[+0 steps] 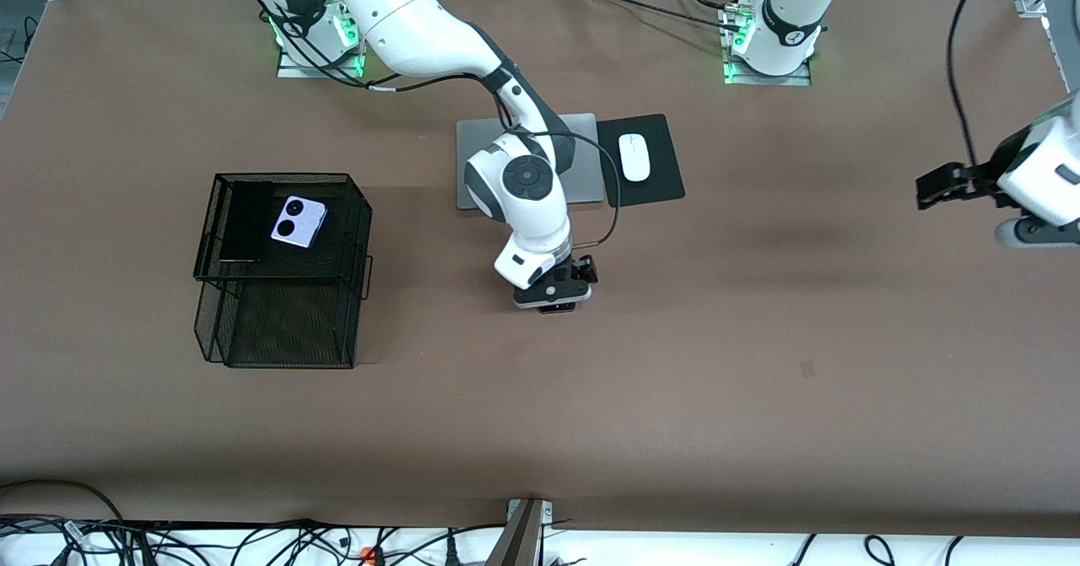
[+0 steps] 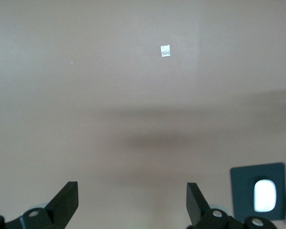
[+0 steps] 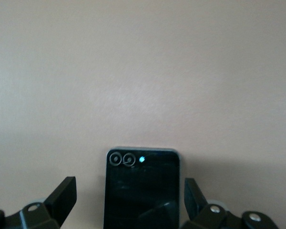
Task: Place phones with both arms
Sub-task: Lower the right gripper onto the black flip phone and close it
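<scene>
- Front view: right gripper (image 1: 553, 296) low mid-bench over the small black phone (image 1: 557, 307); lilac phone (image 1: 298, 221) and slim black phone (image 1: 245, 222) already atop the mesh rack (image 1: 283, 317).
- Left wrist view: left gripper (image 2: 132, 202) spread, empty, waiting near the bench's left-arm edge.
- Right wrist view: fingers (image 3: 62, 194) spread, straddling the phone, apparently to pinch it.

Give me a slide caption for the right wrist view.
Right gripper open, fingers either side of the small black square phone on the brown table.

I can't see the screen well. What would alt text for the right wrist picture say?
A small black phone with two ringed camera lenses lies flat on the brown table, between the open black fingers of the right hand. A gap shows on each side of the phone, so the fingers are not touching it.
</scene>
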